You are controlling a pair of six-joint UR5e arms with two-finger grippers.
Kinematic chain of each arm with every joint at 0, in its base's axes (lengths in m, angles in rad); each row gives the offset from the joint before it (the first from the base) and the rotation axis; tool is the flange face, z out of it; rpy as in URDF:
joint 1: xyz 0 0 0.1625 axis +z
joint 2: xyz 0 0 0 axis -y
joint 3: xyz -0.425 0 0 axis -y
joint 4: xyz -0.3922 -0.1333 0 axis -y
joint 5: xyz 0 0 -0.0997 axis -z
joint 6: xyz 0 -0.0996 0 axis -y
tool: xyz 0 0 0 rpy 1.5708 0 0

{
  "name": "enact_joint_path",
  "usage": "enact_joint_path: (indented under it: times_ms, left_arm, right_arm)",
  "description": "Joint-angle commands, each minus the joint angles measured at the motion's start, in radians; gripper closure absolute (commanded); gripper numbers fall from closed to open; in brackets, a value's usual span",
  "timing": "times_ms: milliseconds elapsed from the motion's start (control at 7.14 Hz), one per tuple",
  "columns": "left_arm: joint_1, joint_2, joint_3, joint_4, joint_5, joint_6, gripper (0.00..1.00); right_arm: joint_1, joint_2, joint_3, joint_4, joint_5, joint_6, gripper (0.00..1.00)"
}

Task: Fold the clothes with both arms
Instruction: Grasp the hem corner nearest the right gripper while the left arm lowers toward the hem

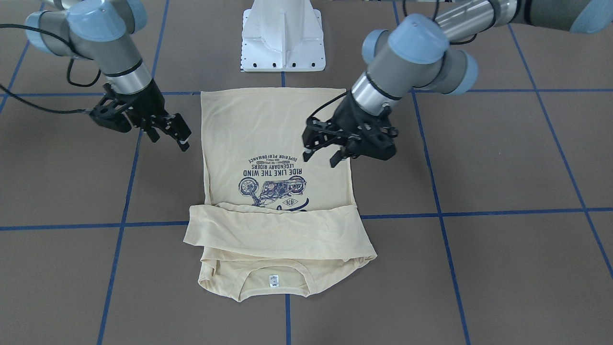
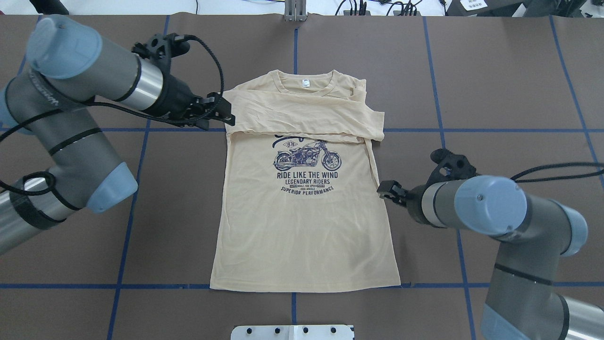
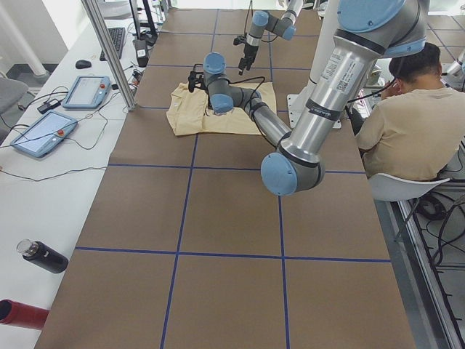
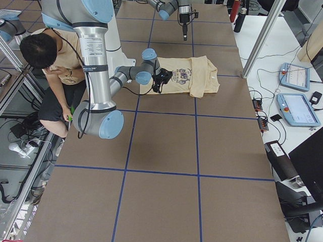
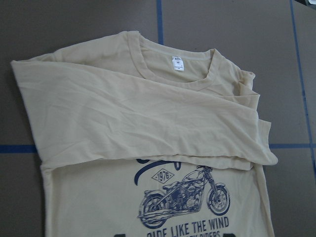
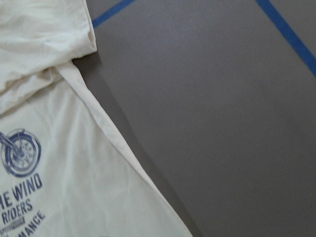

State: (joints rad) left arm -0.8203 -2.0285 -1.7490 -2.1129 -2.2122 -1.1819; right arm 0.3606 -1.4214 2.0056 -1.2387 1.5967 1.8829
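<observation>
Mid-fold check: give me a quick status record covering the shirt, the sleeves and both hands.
garment: long-sleeved T-shirt, flat on the table, motorcycle print up
sleeves: sleeves folded across the chest, covering the top of the print
neck label: neck label showing, at the end far from the robot
left hand: left hand open, empty, above the shirt's side edge
right hand: right hand open, empty, just outside the opposite edge
fold state: hem not yet folded up
</observation>
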Motion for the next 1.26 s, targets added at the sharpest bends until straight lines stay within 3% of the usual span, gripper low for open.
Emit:
enact_joint_path:
  times_ms: [0,560,1120]
  left_arm:
    - [-0.028,0.039,-0.020,-0.006,-0.027,0.025,0.27]
    - [-0.036,0.030,-0.020,-0.006,-0.015,-0.008,0.27]
    - [-0.034,0.028,-0.020,-0.006,-0.003,-0.010,0.27]
  right_arm:
    - [-0.147,-0.016,0.012,-0.004,-0.082,0.176,0.04]
    - [-0.235,-0.126,0.084,-0.008,-0.096,0.247,0.09]
    - [-0.247,-0.116,0.075,-0.008,-0.103,0.271,0.11]
